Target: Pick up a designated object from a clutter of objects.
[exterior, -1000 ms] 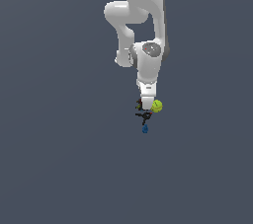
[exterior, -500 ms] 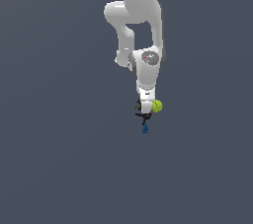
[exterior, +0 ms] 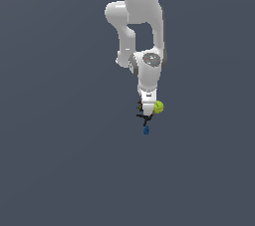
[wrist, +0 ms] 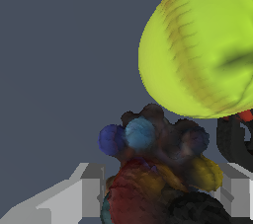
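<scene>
The fingers (wrist: 158,193) stand on both sides of the dark lump (wrist: 158,168); whether they grasp it, I cannot tell.

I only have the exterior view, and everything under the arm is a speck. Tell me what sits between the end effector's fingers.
Observer: In the wrist view, a lumpy dark object with red-brown, blue and yellow patches sits between the two grey fingers.
Operator: Report where the yellow-green ball is relative to it.
Observer: The round yellow-green ball lies just beyond the lump, outside the fingers; I cannot tell whether the two touch.
Operator: Say whether the fingers have closed on the lump.
Observer: Cannot tell; the lump fills the gap, but contact with the finger faces is not clear.
</scene>
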Available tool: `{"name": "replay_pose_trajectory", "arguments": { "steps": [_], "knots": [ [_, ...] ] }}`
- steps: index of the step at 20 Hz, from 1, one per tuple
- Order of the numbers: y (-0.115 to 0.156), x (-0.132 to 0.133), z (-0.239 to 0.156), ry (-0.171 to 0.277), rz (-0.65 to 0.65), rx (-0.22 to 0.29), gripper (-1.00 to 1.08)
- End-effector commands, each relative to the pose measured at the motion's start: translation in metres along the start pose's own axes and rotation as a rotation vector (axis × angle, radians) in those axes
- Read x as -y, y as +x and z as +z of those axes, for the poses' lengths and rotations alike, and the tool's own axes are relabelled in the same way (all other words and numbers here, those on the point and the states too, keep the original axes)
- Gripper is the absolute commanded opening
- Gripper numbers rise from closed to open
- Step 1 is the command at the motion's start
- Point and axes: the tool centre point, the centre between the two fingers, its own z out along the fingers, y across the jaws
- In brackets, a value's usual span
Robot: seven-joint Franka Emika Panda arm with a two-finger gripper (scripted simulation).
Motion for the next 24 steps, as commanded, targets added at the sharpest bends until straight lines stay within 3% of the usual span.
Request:
{"name": "replay_pose_trajectory", "arguments": {
  "steps": [1, 13, 24],
  "knots": [
    [-0.002, 0.003, 0.005, 0.012, 0.004, 0.002, -1.00],
    [-0.004, -0.006, -0.010, 0.000, 0.000, 0.001, -1.00],
    [-0.025, -0.038, -0.065, 0.003, -0.001, -0.003, -1.00]
  ]
}}
